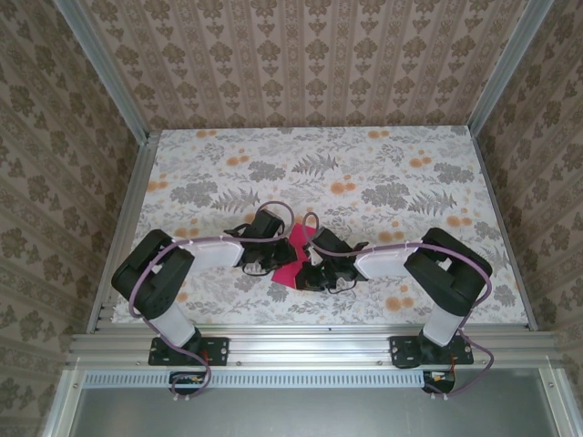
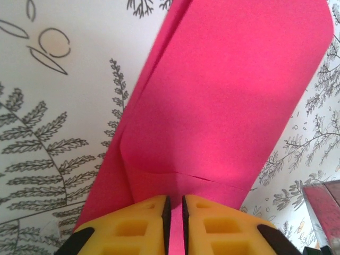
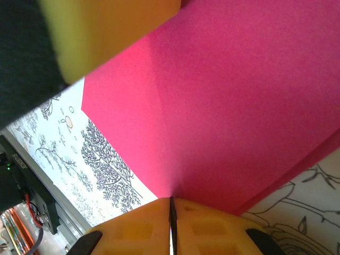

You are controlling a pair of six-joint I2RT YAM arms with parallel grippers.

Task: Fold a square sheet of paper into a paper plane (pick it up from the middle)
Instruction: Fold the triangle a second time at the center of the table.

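The square sheet of paper (image 1: 291, 261) is magenta-pink, folded into layers, and sits between my two grippers near the table's front middle. In the left wrist view the paper (image 2: 223, 95) stretches away from my left gripper (image 2: 174, 198). Its pads stand a narrow gap apart, with pink showing through the gap. In the right wrist view my right gripper (image 3: 171, 199) has its pads slightly apart at the near edge of the paper (image 3: 239, 106), which rises off the cloth. The left gripper's yellow finger (image 3: 106, 26) looms at the upper left. From above, the left gripper (image 1: 276, 256) and right gripper (image 1: 311, 269) almost meet.
The table (image 1: 364, 182) wears a white cloth printed with grey ferns and orange flowers. An aluminium rail (image 1: 310, 341) runs along the near edge, and patterned walls close in the back and both sides. Both arm bases stand at the front.
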